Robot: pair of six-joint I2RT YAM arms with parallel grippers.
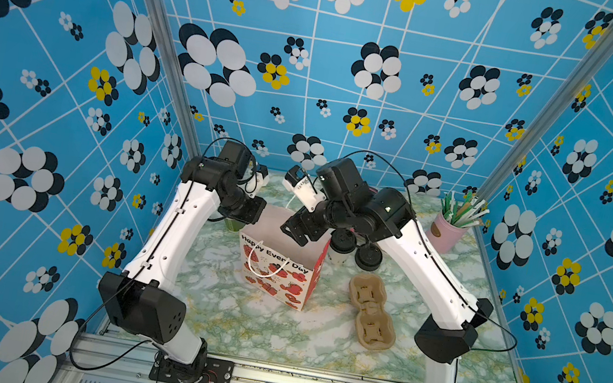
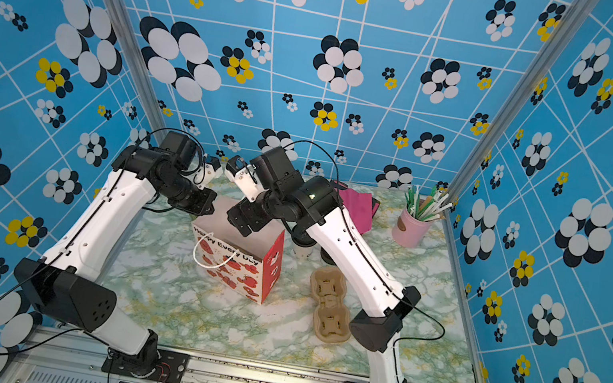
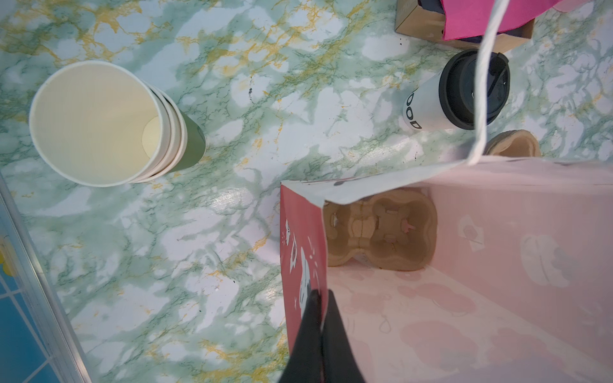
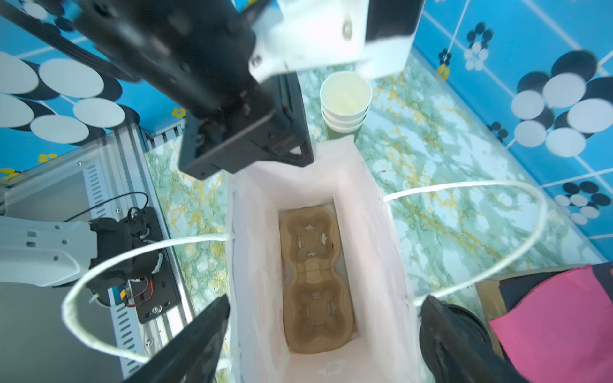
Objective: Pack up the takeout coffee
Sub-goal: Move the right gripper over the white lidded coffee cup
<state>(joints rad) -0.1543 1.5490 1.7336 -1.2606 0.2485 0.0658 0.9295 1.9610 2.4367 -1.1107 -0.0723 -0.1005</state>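
above the gift bag (image 4: 374,238), right gripper (image 4: 326,301) downward, jaws apart

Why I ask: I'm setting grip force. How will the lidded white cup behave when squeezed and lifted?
The takeout coffee is a paper cup, so a hard squeeze will probably dent it; its black lid likely stiffens the top. It stands upright, taller than wide, so a high push may tip it. The lid hides the contents: weight unclear.

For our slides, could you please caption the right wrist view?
The right gripper, fingers spread, looks down into the gift bag, where a cardboard cup carrier lies at the bottom.
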